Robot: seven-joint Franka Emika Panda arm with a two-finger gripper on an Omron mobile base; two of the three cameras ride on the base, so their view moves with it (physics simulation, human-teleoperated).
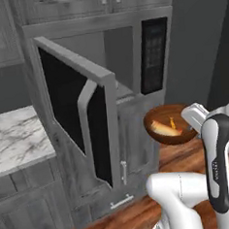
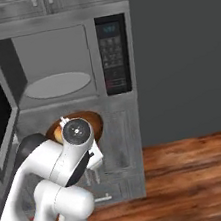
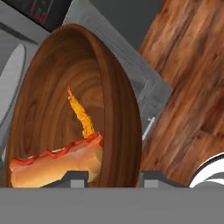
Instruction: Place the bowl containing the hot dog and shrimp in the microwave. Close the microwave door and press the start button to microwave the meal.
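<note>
Grey wood cabinets [image 1: 26,211], a marble counter [image 1: 16,139], reddish plank floor [image 2: 194,180], dark grey wall [image 2: 184,50].

The light is soft and even, a bit dim and grey, with no strong shadows. All three pictures look a little fuzzy, like a computer drew them. Right in front of the pincer [image 3: 111,177], the bowl [image 3: 116,100] shines a little on its brown wood. Past the pincer, the microwave door [image 1: 71,103] is flat black with no glare.
</note>
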